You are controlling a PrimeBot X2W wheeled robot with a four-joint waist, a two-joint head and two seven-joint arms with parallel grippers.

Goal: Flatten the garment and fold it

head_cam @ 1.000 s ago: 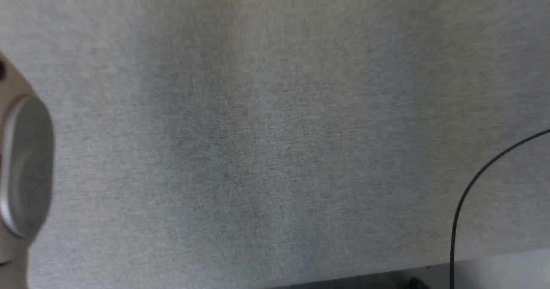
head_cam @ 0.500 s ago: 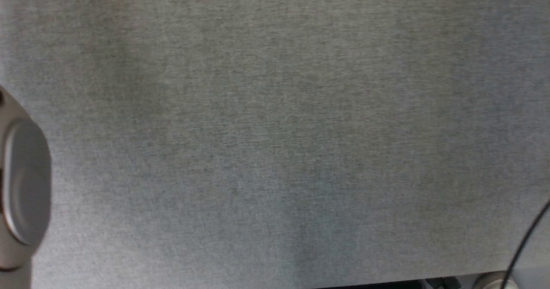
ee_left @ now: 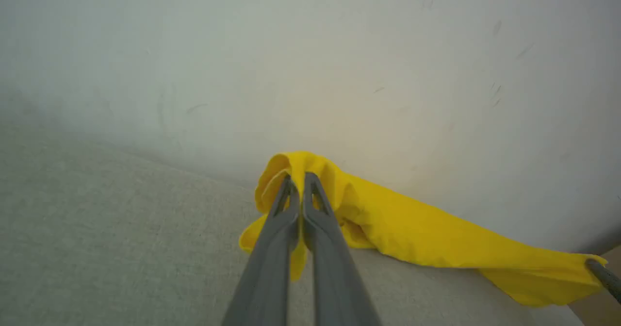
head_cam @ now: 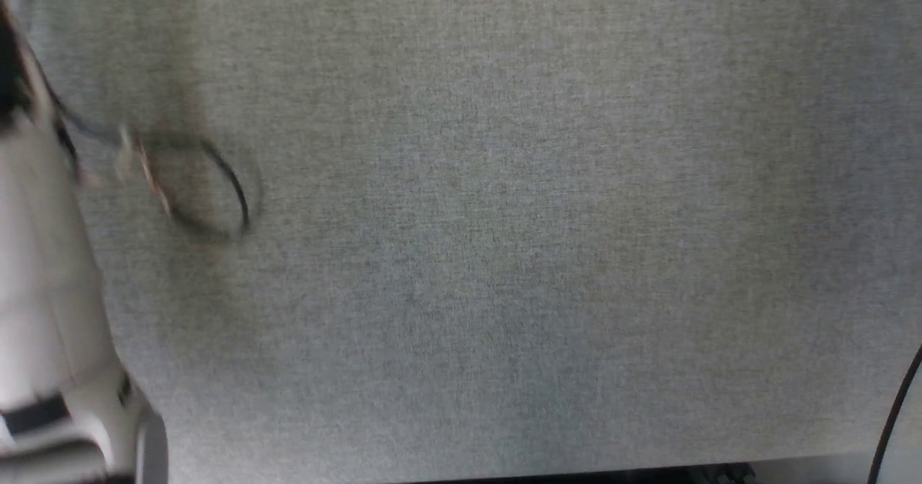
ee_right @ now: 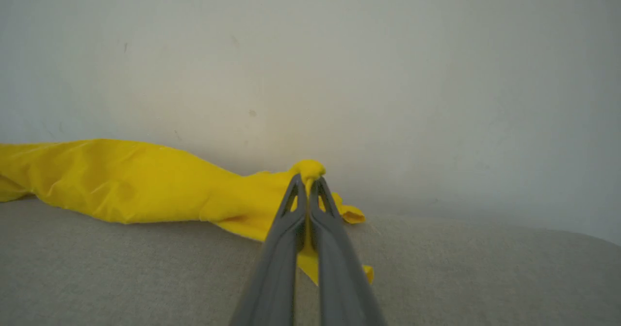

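Between left fingers (ee_left: 279, 224) and right fingers (ee_right: 281, 224): garment (ee_left: 412, 229).

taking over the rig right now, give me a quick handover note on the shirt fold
Left gripper: shut on a bunched edge of the yellow garment.
Right gripper: shut on another bunched bit of it.
Garment: strung as a rumpled band between the two grippers, by the far edge of the grey fabric surface, in front of a pale wall. I cannot tell if it touches the surface.
Done: both ends gripped.
Left: spread it flat, then all the folds.
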